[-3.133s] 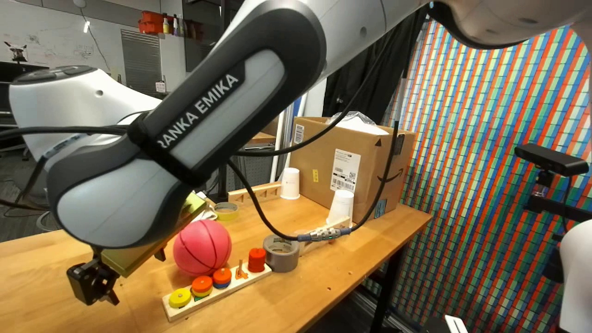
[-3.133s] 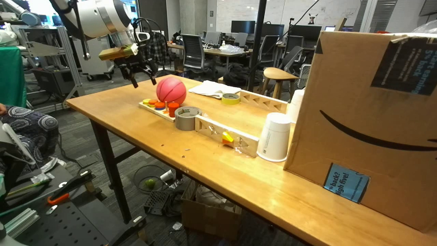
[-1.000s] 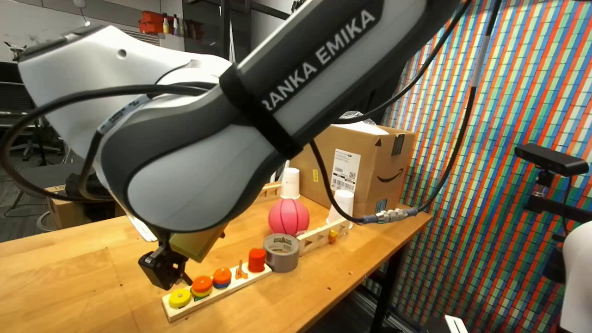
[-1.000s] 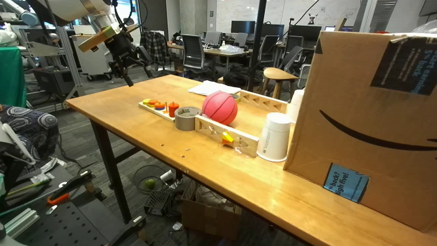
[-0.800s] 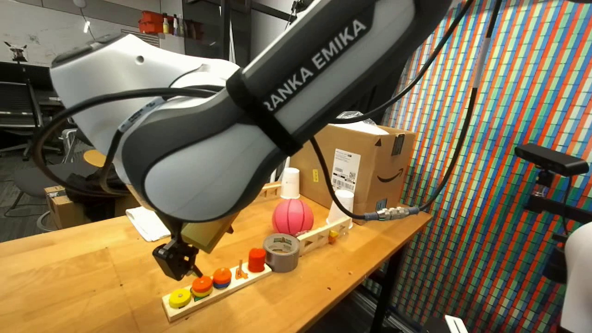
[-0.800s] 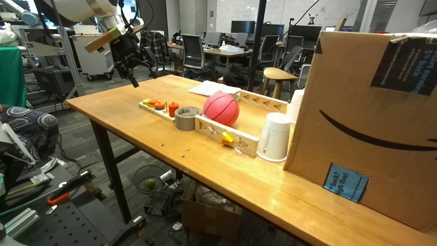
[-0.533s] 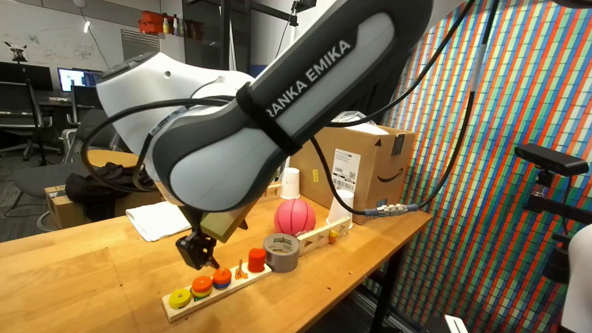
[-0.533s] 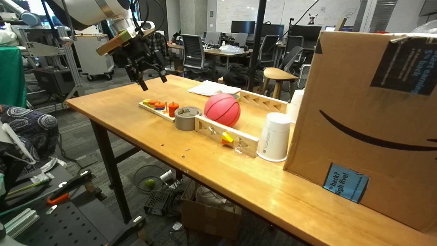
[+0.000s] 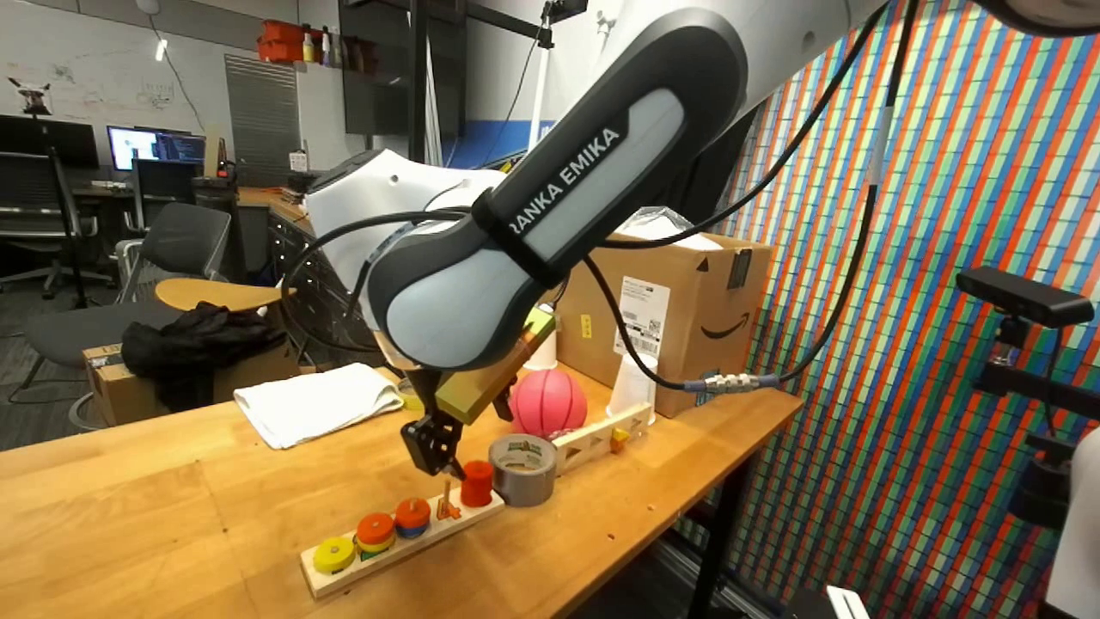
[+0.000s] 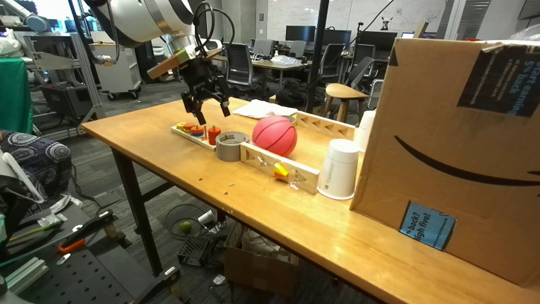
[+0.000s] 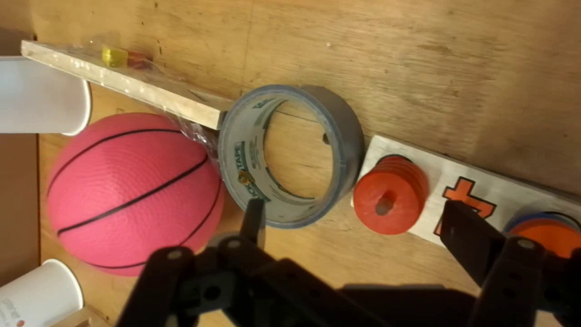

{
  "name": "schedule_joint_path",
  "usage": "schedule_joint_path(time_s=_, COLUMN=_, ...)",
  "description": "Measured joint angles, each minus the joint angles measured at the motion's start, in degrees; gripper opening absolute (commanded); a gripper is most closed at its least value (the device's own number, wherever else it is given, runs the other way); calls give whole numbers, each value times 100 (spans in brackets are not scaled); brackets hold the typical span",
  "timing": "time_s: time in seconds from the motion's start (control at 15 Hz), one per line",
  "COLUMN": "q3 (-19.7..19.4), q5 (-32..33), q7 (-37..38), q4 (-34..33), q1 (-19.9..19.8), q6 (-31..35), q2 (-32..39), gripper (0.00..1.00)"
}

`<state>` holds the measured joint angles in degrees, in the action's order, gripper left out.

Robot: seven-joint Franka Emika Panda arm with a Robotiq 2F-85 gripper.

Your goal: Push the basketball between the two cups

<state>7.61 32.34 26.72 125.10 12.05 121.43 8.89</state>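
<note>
Basketball (image 11: 134,193) already pushed toward the cups! Claw (image 10: 213,114) hangs wide, empty, near the tape roll (image 10: 228,152); just past the roll sits the ball (light, springy, I'd guess), best pushed mid-height on its roll-facing side; farther past the roll, two cups (image 10: 338,171).

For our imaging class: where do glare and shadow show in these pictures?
In an exterior view, a pale sheen on the tabletop; in the wrist view, glints on clear plastic, a soft shadow beside the basketball, and the gripper nearly black.
</note>
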Motion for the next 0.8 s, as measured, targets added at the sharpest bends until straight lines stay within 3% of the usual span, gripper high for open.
schedule_joint_path(time_s=0.8, q3=-158, q5=-1172, q7=-850, q4=5, q1=-410, q6=305, q2=-17, gripper=100)
